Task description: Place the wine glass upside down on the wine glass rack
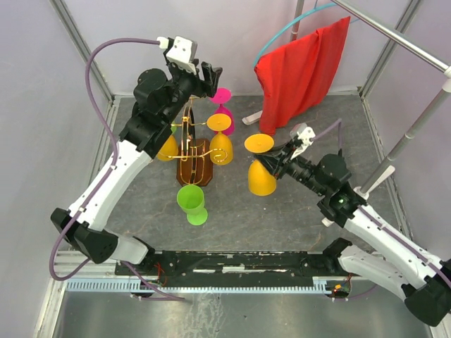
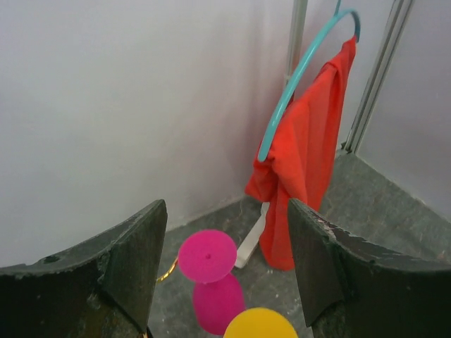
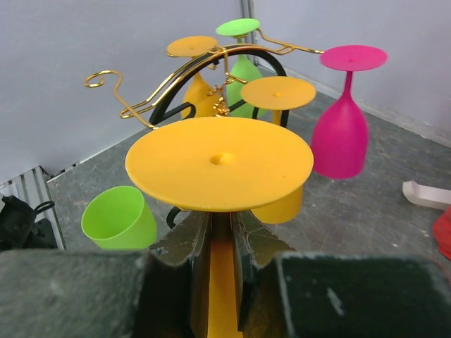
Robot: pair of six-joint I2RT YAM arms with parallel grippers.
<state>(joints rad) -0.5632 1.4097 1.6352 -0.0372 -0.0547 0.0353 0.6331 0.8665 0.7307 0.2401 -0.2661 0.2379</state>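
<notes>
Orange, foot up and bowl down, the wine glass [image 1: 261,176] is in the right gripper [image 1: 279,163], whose jaws are clamped on its stem. In the wrist view the stem runs down between the two fingers [image 3: 173,246], under the wide round foot. The glass is just right of the rack [image 1: 195,169] and apart from it, not on any arm. Its rim is clear of the table [image 1: 296,211].

The rack stands on its dark wooden base near the middle of the table, with gold wire arms curling out from the post. Glasses hang from it upside down:
- a pink glass [image 1: 222,95] on the far side
- a second orange glass [image 1: 220,144] on the side facing the held one
- a third orange glass [image 1: 168,149] on the left
- a green glass [image 3: 243,67] behind the post

A loose green glass [image 1: 192,203] stands upright on the table just in front of the base.

The left gripper [image 1: 209,76] hangs above the far end of the rack, over the pink glass, with its jaws wide apart and holding nothing.

In the far corner, a red cloth [image 1: 303,70] hangs from a teal hanger [image 2: 296,84].
</notes>
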